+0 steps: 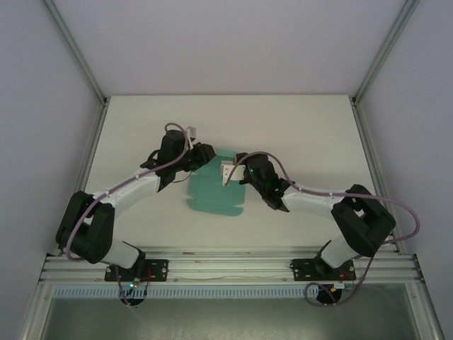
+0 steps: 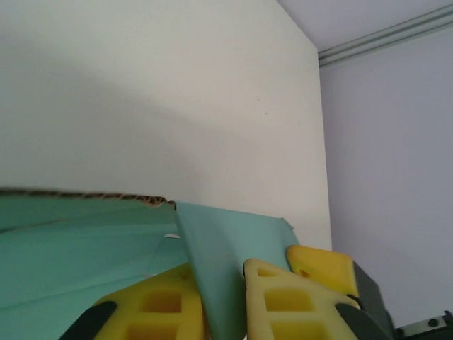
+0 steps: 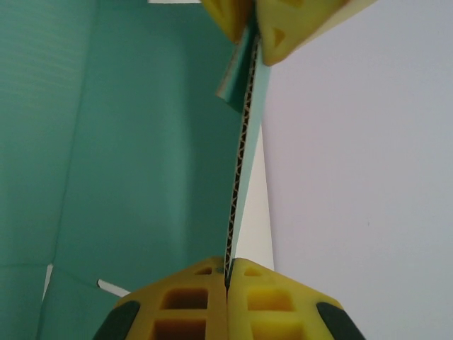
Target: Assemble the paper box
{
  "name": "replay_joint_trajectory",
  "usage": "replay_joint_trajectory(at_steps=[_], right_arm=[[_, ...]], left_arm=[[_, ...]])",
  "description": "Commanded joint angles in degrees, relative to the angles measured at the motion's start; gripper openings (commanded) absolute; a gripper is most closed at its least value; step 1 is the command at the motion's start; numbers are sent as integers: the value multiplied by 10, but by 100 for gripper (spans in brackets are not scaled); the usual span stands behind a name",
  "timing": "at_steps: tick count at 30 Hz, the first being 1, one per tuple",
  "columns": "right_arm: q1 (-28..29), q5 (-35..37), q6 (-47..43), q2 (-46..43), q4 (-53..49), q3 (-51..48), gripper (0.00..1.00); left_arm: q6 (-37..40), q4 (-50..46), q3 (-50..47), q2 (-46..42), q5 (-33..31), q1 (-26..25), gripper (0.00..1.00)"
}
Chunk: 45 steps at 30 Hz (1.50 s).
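**Upright flap of paper box clamped by both grippers**

The teal paper box (image 1: pixel 212 198) is seen as a die-cut sheet laid flat at the centre of the table (image 1: pixel 304 142). One flap at its 12 o'clock edge is raised. That flap is pinched by the left gripper (image 2: pixel 223 301) at the sheet's 11 o'clock, and its corrugated edge is clamped by the tightly closed right gripper (image 3: pixel 226 280) at 1 o'clock.
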Motion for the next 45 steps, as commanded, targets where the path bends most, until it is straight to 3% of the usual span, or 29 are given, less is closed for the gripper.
replay_joint_trajectory(at_steps=[1, 7, 9, 12, 15, 17, 19, 27, 39, 45], right_arm=[[7, -25, -6, -2, 4, -5, 0], [8, -10, -4, -1, 3, 0, 0], [6, -8, -1, -1, -2, 3, 0], [3, -8, 12, -4, -6, 5, 0], [-5, -18, 29, -14, -17, 7, 0], [-13, -30, 44, -22, -23, 6, 0], [-21, -46, 55, -29, -23, 3, 0], [-50, -88, 97, -55, -30, 0, 0], [-63, -125, 127, -76, -44, -2, 0], [-66, -136, 136, -89, -61, 0, 0]], left_arm=[[-17, 53, -4, 5, 13, -18, 15], [6, 11, -4, -13, -24, -18, 19], [29, -18, -3, -27, -37, -18, 41], [74, -87, -5, -61, -85, -18, 60], [118, -152, -23, -107, -160, -16, 88], [126, -194, -43, -135, -232, -10, 100], [130, -216, -67, -159, -256, 8, 100], [156, -180, -172, -218, -224, 112, 100], [200, -45, -205, -131, -191, 124, 100], [204, 39, -219, -105, -143, 124, 100]])
